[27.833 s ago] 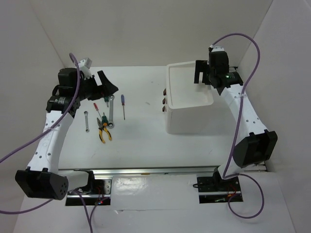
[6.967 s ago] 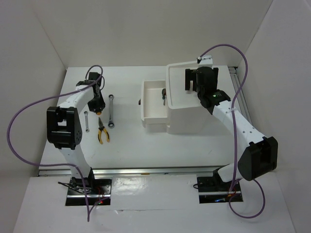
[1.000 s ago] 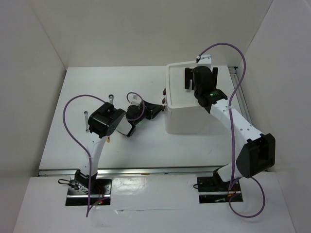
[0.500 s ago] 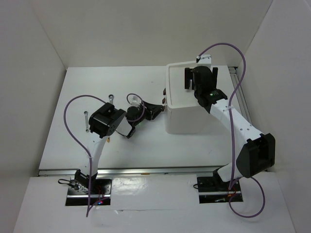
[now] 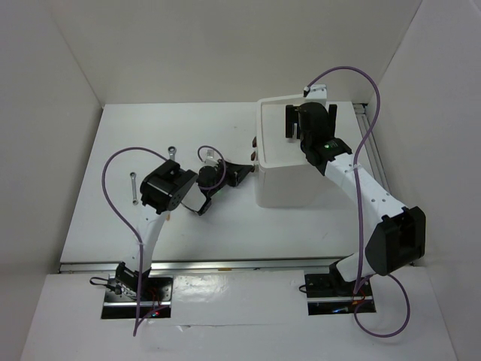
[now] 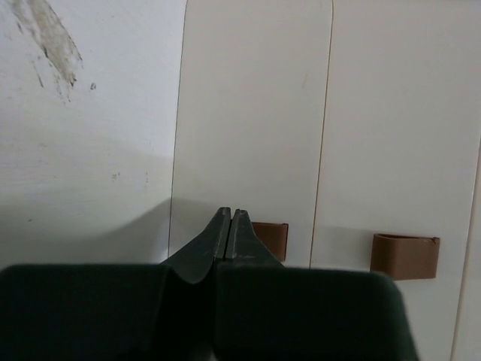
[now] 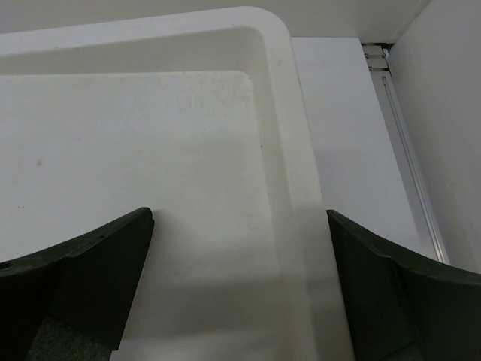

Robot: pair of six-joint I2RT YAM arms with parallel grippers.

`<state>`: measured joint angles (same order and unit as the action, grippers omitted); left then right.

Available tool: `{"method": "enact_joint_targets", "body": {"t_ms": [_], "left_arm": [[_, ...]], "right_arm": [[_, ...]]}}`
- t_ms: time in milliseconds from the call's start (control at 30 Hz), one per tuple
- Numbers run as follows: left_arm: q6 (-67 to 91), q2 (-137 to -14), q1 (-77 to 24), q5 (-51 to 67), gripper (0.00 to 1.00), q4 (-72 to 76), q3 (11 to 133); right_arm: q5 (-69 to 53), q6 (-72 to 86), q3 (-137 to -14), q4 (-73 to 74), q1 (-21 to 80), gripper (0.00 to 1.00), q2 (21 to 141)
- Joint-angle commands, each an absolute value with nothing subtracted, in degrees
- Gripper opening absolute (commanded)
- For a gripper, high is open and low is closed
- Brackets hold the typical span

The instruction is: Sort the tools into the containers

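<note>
Left pincer [image 6: 231, 216] with tips pressed together, nothing between them, aimed at the drawer fronts [image 6: 252, 113] of the white box unit [image 5: 293, 184]. Tips right by a brown knob [image 6: 269, 239]; touching or not, hard to tell from the wrist view. Second knob [image 6: 406, 256] further right on the next front. All drawers pushed in. Right pincer [image 7: 237, 222] with fingers spread wide apart, empty, hovering over the top tray [image 7: 279, 113]. On the counter [image 5: 225, 226], left of the box: silver wrench [image 5: 134, 188] beside the left arm, second wrench [image 5: 172, 151] farther back, partly covered by the arm, both well apart from the box. Small orange bit [image 5: 167, 214] poking out under the left elbow, maybe the pliers.
</note>
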<state>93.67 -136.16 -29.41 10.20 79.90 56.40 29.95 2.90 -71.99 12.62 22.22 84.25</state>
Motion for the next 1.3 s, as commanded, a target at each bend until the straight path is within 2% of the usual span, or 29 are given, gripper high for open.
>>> {"method": "enact_joint_targets", "body": {"t_ms": [0,167,500,833,867,900,967,1000,1033,1067,1100,1133,1167,1200,1267], "left_arm": [[96.2,-138.3,-31.1,12.7,0.00,105.4,57.1],[94.2,-134.0,-29.2,13.9,0.00,104.9,51.5],[88.1,-122.7,-17.5,19.4,0.00,99.3,38.8],[86.1,-115.9,-7.1,25.2,0.00,94.5,34.7],[85.0,-114.6,-7.1,26.0,0.04,92.7,34.7],[82.7,-110.8,-7.1,26.0,0.26,88.4,35.2],[77.2,-105.8,-7.1,26.6,0.39,81.5,36.7],[75.1,-103.0,-7.1,26.6,0.50,76.8,37.8],[72.4,-97.4,-7.1,26.6,0.55,70.4,39.4],[64.9,-94.6,-7.1,25.2,0.59,51.8,45.3],[61.0,-92.0,-7.1,22.7,0.64,41.8,48.6],[57.5,-88.3,-7.7,14.4,0.80,31.7,56.2],[54.6,-88.2,-8.3,10.2,0.90,11.5,60.7],[49.9,-88.2,-8.3,7.2,1.00,3.4,65.3],[47.5,-92.8,-6.9,2.0,1.00,-13.0,79.6]], "right_arm": [[15.7,8.4,-66.4,26.4,27.9,1.00,92.6],[15.7,8.4,-66.4,26.4,27.9,1.00,92.6],[15.2,8.4,-66.9,26.4,28.4,1.00,92.6],[15.2,8.4,-66.9,26.9,28.4,1.00,93.2],[15.2,8.4,-66.9,26.9,28.4,1.00,93.2],[15.2,8.4,-66.9,26.9,28.4,1.00,93.2],[15.2,8.4,-66.9,26.9,28.4,1.00,93.2],[15.2,8.4,-66.9,26.9,28.4,1.00,93.2],[15.2,8.4,-66.9,26.9,28.4,1.00,93.2],[14.6,7.9,-66.9,26.9,28.4,1.00,93.2],[14.6,7.9,-67.4,26.9,28.4,1.00,93.2],[14.6,7.9,-67.4,26.9,28.4,1.00,93.2],[14.6,7.9,-67.4,26.9,28.4,1.00,93.2],[14.6,7.9,-67.4,26.9,28.4,1.00,93.7],[13.9,7.9,-67.4,26.9,28.4,1.00,93.7]]}}
